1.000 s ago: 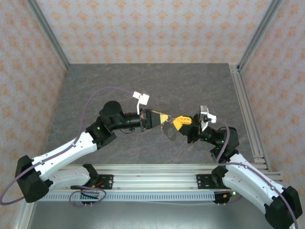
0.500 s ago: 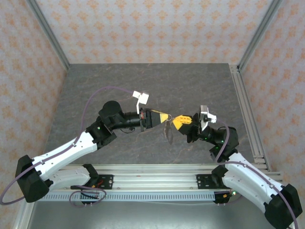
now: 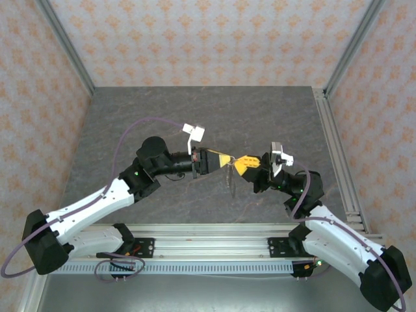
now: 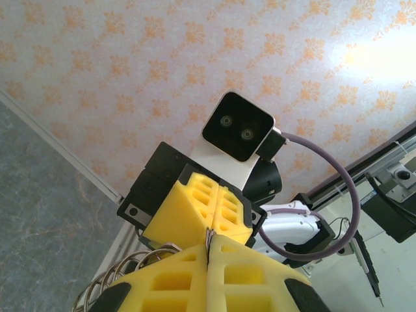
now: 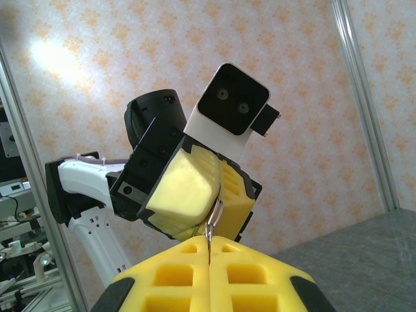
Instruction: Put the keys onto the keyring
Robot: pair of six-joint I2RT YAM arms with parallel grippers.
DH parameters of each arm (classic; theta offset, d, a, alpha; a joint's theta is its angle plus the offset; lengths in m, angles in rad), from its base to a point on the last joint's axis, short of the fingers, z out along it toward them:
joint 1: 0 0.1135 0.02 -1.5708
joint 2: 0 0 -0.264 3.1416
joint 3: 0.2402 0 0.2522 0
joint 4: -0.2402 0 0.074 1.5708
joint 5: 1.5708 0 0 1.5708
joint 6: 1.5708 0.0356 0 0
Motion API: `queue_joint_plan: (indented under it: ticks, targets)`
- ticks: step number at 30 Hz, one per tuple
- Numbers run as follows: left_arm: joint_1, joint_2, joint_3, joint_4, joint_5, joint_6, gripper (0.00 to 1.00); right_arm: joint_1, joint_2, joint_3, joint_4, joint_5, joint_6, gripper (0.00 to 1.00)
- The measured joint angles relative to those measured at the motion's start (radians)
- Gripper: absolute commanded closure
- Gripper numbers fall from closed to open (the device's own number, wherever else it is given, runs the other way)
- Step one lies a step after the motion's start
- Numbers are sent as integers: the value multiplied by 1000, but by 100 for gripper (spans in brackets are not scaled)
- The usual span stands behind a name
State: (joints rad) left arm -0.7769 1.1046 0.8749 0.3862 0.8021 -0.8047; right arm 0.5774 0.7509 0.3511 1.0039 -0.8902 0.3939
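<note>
Tabletop [image 3: 162,110] grey marbled, wallpaper [image 3: 195,39] orange-patterned

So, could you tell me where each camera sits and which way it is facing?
Top external: above and behind the bases, looking down on the table; both arms show, left gripper facing right gripper.
Left wrist: on the left arm, looking along its own yellow fingers at the right gripper.
Right wrist: the mirror view, own fingers below, left gripper ahead.
Shared: both wrist views catch the keyring.
</note>
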Motion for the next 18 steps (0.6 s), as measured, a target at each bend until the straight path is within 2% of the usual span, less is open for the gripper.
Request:
queue_joint_plan:
  ticks: [18]
  targets:
    - [0,7,27,-4,25,-6,100,0,-31,25,-43,-4,-51,100]
